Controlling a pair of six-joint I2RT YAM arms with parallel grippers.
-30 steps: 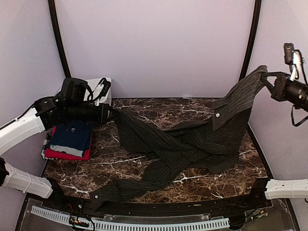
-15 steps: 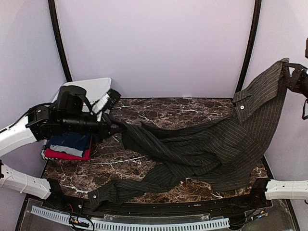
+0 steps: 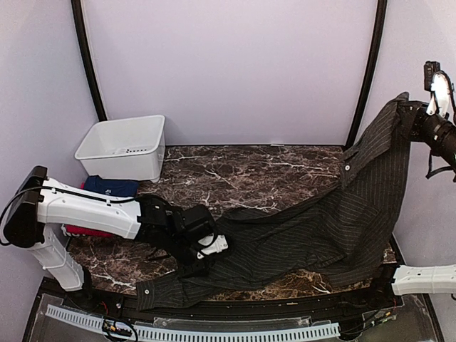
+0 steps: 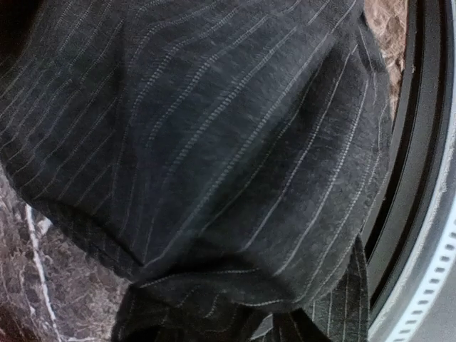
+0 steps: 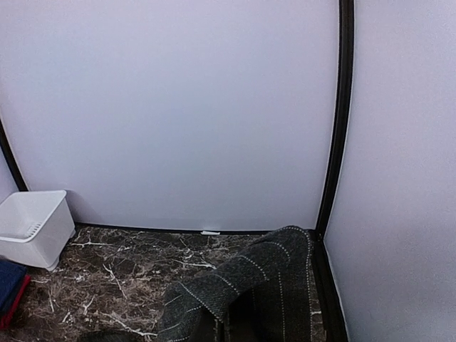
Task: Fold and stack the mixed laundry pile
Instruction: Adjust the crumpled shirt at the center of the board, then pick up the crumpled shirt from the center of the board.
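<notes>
Right pincer (image 3: 414,115) seemingly clamps pinstriped shirt (image 3: 320,228) aloft.

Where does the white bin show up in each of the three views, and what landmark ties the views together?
Top external: the bin sits at the upper left.
Left wrist: the bin is not in it.
Right wrist: the bin is at the lower left edge, partly cut off.
Shared landmark: the pinstriped shirt shows in all three, filling the left wrist view and at bottom centre in the right wrist view.
</notes>
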